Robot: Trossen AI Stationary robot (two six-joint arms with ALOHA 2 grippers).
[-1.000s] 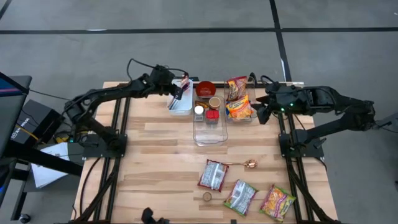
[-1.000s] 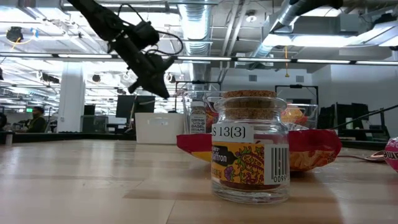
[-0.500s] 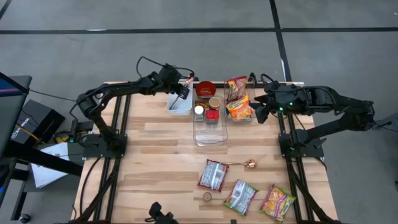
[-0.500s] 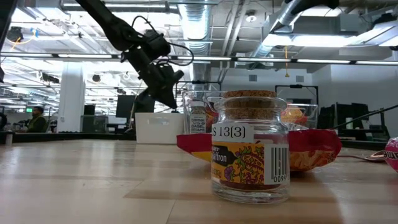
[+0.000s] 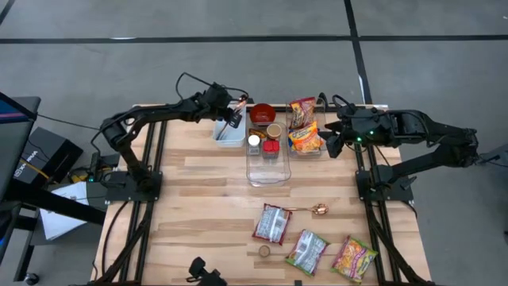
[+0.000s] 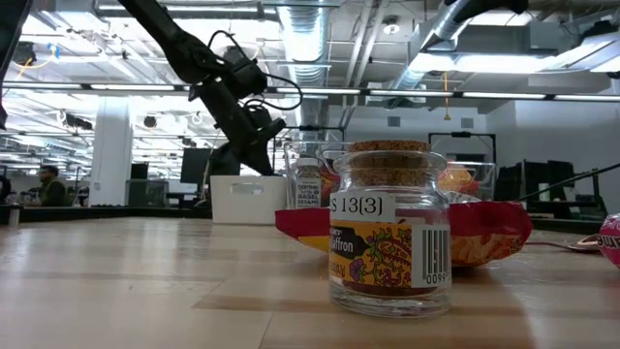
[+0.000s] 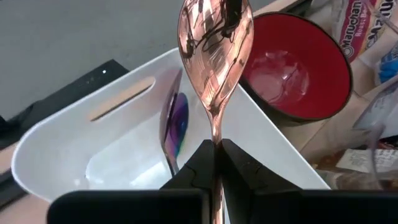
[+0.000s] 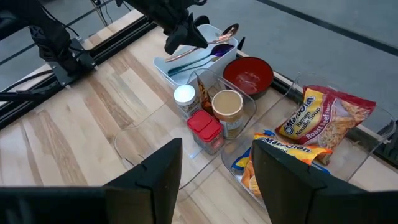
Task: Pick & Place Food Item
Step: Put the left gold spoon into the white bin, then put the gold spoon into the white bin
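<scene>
Left gripper clamps copper spoon over white bin; place step: lower, release; right gripper open.

Copper spoon: handle runs down between the left hand's fingers and is lost there, bottom centre. Noodle packet cut by the upper right edge. Low view: pink object clipped at right edge, unidentifiable. High view: dark item at bottom edge, partly cropped, too small to tell.
</scene>
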